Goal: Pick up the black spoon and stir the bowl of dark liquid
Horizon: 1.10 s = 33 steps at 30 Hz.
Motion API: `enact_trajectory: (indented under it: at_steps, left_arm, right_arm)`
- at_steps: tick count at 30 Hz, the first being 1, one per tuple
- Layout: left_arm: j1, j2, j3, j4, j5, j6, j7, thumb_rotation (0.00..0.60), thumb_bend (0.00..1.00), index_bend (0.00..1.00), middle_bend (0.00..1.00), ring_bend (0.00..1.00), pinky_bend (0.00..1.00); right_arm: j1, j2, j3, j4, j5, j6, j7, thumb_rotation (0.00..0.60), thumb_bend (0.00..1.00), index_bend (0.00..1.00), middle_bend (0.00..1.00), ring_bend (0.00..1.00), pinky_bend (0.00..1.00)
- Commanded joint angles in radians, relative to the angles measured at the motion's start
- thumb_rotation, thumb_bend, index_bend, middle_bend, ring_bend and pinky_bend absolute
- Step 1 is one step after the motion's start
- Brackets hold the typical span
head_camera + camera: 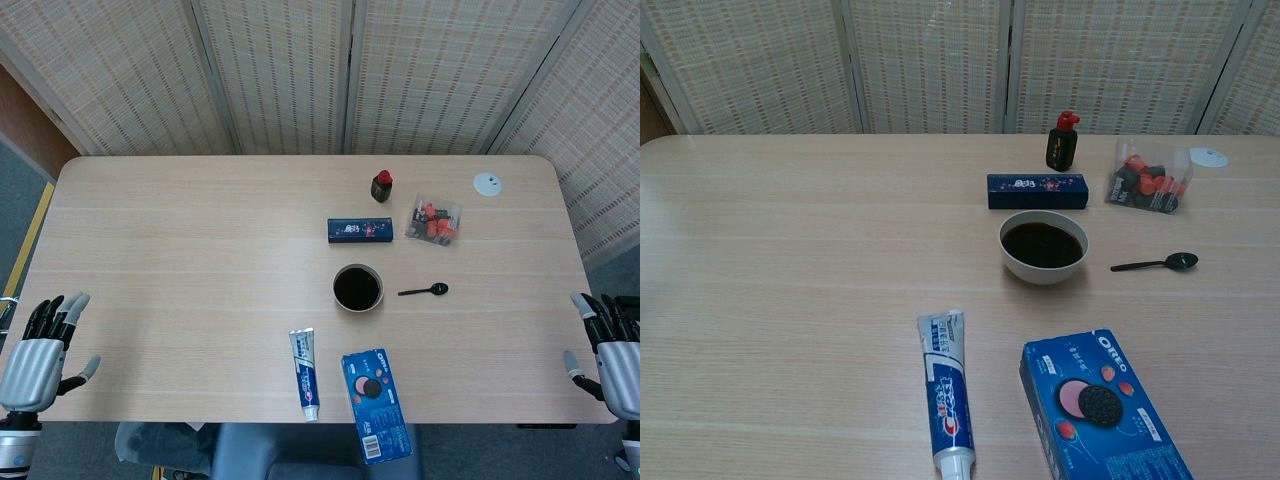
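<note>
Both hands are held raised by the near corners of the table (pixel 180 260), well apart from everything on it: the left hand (pixel 40 350) at the near left edge and the right hand (pixel 612 350) at the near right edge, each upright with fingers spread and holding nothing. The black spoon (pixel 425 291) lies flat just right of the bowl of dark liquid (pixel 358 288), not touching it, its handle pointing toward the bowl.
</note>
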State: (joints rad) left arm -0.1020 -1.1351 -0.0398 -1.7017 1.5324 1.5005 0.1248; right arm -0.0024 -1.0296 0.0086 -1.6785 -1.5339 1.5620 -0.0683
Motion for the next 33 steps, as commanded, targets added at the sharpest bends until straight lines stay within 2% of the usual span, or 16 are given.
enact_trajectory:
  at_steps: [1,13,16,19,22,26,28,33]
  left_arm:
    - [0.000,0.000,0.001,-0.001,-0.001,-0.001,0.000,0.600,0.26,0.00,0.00,0.00,0.00]
    - [0.004,-0.001,0.003,0.003,-0.001,0.004,-0.007,0.600,0.26,0.00,0.00,0.00,0.00]
    - [0.005,-0.003,0.004,0.005,0.002,0.007,-0.009,0.600,0.26,0.00,0.00,0.00,0.00]
    - [0.006,-0.006,0.004,0.010,0.001,0.007,-0.015,0.600,0.26,0.00,0.00,0.00,0.00]
    - [0.008,-0.006,0.005,0.014,-0.001,0.007,-0.024,0.600,0.26,0.00,0.00,0.00,0.00]
    - [0.017,-0.003,0.009,0.020,0.004,0.022,-0.034,0.600,0.26,0.00,0.00,0.00,0.00]
    - [0.023,0.000,0.008,0.023,0.002,0.030,-0.041,0.600,0.26,0.00,0.00,0.00,0.00]
    - [0.036,0.005,0.008,0.031,0.003,0.050,-0.057,0.600,0.26,0.00,0.00,0.00,0.00]
  right_arm:
    - [-0.001,0.000,0.001,0.000,-0.002,0.002,-0.001,0.600,0.38,0.00,0.10,0.02,0.14]
    - [-0.002,-0.004,0.009,0.002,-0.033,0.018,0.000,0.600,0.38,0.00,0.12,0.03,0.14]
    - [0.007,-0.005,0.015,-0.001,-0.042,0.015,-0.011,0.600,0.38,0.00,0.14,0.05,0.14]
    - [0.028,-0.016,0.040,-0.005,-0.038,0.008,-0.041,0.600,0.38,0.00,0.19,0.11,0.16]
    - [0.067,-0.034,0.071,-0.004,-0.021,-0.027,-0.093,0.600,0.38,0.01,0.29,0.26,0.30]
    - [0.140,-0.052,0.107,-0.007,-0.003,-0.110,-0.161,0.600,0.36,0.08,0.48,0.50,0.54]
    - [0.171,-0.059,0.119,-0.011,0.009,-0.151,-0.183,0.600,0.35,0.13,0.59,0.64,0.67]
    - [0.266,-0.088,0.151,-0.003,0.042,-0.266,-0.260,0.600,0.29,0.33,0.86,0.90,0.91]
